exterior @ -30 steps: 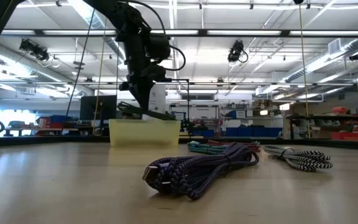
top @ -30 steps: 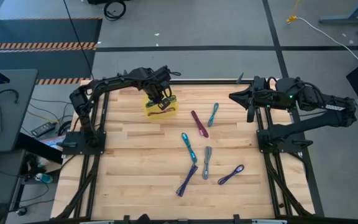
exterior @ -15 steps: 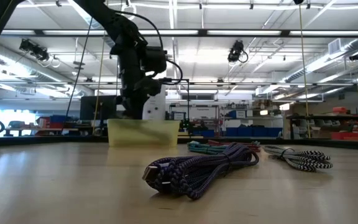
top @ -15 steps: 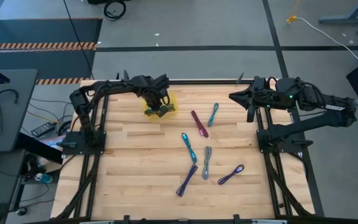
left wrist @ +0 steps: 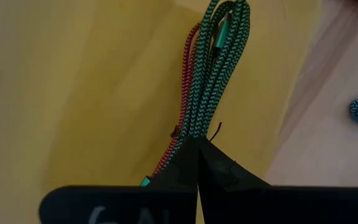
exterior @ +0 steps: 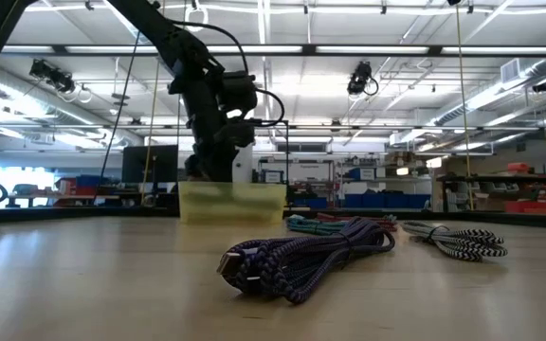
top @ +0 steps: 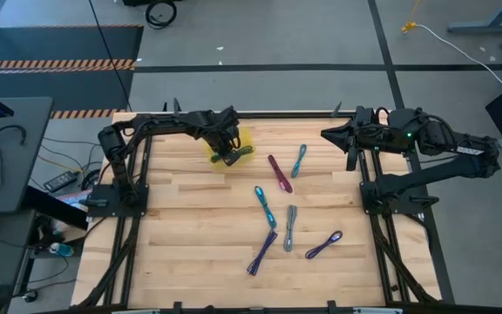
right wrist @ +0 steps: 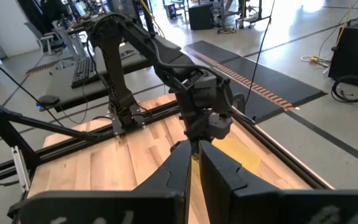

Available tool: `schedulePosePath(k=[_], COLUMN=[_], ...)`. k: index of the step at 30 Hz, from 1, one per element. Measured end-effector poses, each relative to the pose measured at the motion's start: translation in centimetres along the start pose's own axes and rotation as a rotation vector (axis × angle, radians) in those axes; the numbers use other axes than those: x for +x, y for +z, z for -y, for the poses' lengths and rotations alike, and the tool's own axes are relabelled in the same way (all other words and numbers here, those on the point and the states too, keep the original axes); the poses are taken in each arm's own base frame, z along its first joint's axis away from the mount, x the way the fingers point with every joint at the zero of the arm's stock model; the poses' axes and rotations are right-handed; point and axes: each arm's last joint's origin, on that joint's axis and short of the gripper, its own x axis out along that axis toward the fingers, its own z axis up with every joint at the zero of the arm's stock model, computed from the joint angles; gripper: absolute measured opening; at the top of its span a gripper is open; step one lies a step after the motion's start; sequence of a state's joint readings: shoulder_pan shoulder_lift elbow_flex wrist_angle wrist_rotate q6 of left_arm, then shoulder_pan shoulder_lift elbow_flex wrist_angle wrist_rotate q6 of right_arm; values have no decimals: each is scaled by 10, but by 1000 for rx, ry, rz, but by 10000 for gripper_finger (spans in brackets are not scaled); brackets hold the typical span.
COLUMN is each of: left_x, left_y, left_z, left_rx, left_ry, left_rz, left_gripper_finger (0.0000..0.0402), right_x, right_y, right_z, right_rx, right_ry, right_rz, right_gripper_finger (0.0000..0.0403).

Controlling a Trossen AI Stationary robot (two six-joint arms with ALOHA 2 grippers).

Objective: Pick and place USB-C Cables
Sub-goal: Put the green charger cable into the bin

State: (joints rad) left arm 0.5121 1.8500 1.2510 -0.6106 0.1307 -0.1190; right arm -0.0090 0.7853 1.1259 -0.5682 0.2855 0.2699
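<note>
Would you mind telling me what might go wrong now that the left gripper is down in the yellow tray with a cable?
The left gripper is shut on the green cable, low in the yellow tray. Lifting without opening could drag the cable out. A maroon cable lies against it and may snag. The light tray could be shoved.

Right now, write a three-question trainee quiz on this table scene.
1. True or false: the left gripper is shut on the green cable.
2. What does the yellow tray already hold besides the green cable? A) a maroon cable B) a grey cable C) nothing
3. Which arm waits folded at the table's far right edge?

Key: 1 true; 2 A; 3 the one with the right gripper.
</note>
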Motion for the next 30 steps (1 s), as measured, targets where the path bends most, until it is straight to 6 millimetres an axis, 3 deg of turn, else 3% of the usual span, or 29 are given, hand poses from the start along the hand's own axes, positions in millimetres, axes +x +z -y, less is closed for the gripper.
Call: schedulePosePath(k=[15,30], left_x=[0,0], left_y=[1,1], left_z=[0,0], left_rx=[-4,-6], left_ry=[-1,0], left_rz=[9,14], left_gripper_finger=[0,44], right_x=[0,0], right_y=[0,0], right_z=[0,0], right_rx=[-1,-3], right_ry=[0,0], right_rz=[-1,-1], right_gripper_finger=[39,39])
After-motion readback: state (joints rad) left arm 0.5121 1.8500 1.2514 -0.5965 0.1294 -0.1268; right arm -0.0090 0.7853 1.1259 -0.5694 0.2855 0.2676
